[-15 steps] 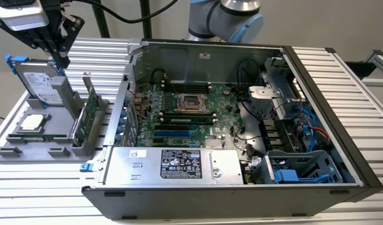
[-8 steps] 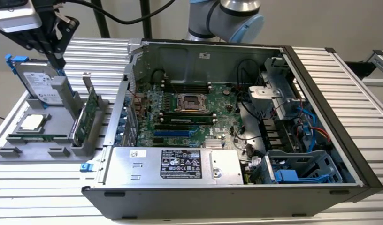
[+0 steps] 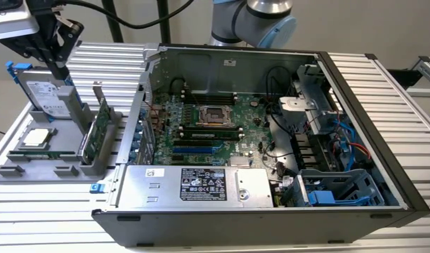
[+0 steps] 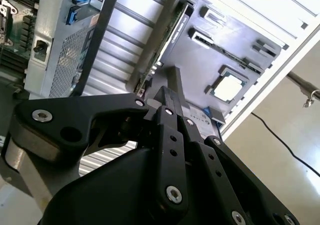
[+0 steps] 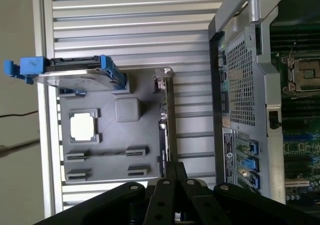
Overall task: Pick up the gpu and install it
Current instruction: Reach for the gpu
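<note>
The computer case (image 3: 271,211) lies open on the slatted table (image 3: 46,211). Nearest inside it is one silver power supply (image 3: 194,184), with one blue drive cage (image 3: 334,187) beside it toward the exterior view's right. Behind these lies one green motherboard (image 3: 201,132), and its single processor socket (image 3: 213,114) is uncovered. Red and blue cables run along the case wall on the exterior view's right.

Just beside the case, on the exterior view's left, is one grey holder (image 3: 39,171). It carries four parts, one of each:
- A thin green memory stick (image 3: 32,154) lies low at the near end.
- A square processor chip (image 3: 36,138) lies flat in its pocket behind the stick.
- The gpu (image 3: 95,134) stands on edge in the slot closest to the case, with its silver bracket upright at the far end.
- A silver hard drive (image 3: 46,95) in a blue frame stands upright at the far end.

In the first wrist view, the holder (image 5: 112,135) shows the gpu (image 5: 168,125) as a thin edge on the case side. The chip (image 5: 82,126) and the drive (image 5: 75,75) lie farther from the case.

The end effector (image 3: 61,74) hangs above the far end of the holder. Its black fingers are drawn together with nothing between them, clear of the gpu. In the second wrist view, its tips (image 4: 171,85) point toward the gpu (image 4: 167,40) below.

The robot arm (image 3: 257,18) rises behind the case's far wall.
</note>
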Controlling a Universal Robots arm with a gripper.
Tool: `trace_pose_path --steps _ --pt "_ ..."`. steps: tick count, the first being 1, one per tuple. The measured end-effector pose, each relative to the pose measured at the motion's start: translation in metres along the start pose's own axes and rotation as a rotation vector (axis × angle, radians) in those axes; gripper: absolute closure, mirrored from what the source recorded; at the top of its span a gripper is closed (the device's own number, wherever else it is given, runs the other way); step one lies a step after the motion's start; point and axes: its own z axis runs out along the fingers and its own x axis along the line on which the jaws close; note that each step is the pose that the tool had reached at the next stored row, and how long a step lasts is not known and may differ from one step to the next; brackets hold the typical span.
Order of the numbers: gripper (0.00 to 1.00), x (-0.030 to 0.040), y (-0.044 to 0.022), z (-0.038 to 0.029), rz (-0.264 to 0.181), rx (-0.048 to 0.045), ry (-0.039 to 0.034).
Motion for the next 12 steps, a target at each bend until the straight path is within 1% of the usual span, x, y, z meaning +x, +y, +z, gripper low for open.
trace_pose_path --steps 6,12 --pt "1.00 0.0027 -0.0033 -0.0003 0.000 -0.0006 0.0001" --pt "1.00 0.0040 -0.0050 -0.0004 0.000 -0.0007 0.0001"
